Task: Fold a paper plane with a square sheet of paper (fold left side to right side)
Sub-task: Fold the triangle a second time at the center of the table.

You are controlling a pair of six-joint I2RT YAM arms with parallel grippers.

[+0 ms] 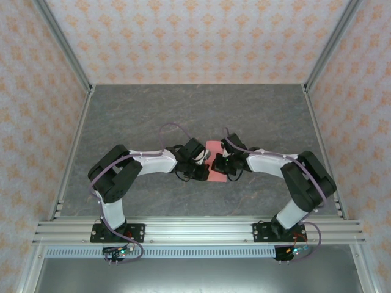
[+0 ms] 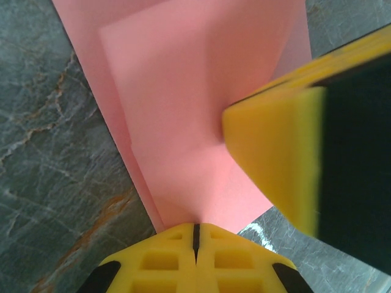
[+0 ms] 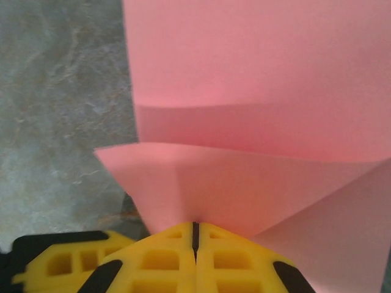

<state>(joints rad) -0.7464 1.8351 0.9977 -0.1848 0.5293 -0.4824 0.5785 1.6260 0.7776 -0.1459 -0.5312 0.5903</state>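
Observation:
The square sheet of paper [image 1: 214, 149] is salmon pink and lies part-folded on the grey table, between the two arms. In the left wrist view the sheet [image 2: 183, 97] shows two layers. Its near edge runs into the tips of my left gripper [image 2: 196, 227], which is shut on it. My right gripper [image 3: 195, 224] is shut on a raised flap of the sheet [image 3: 244, 183], which casts a shadow on the layer below. From above, the left gripper [image 1: 204, 173] and right gripper [image 1: 219, 166] nearly meet over the paper. One yellow right finger [image 2: 275, 159] reaches over the sheet's right side.
The grey marbled table [image 1: 140, 116] has patterned walls at the back and both sides. A metal rail [image 1: 195, 231] at the near edge carries both arm bases. The left gripper's yellow fingers [image 3: 61, 262] sit low beside the right gripper.

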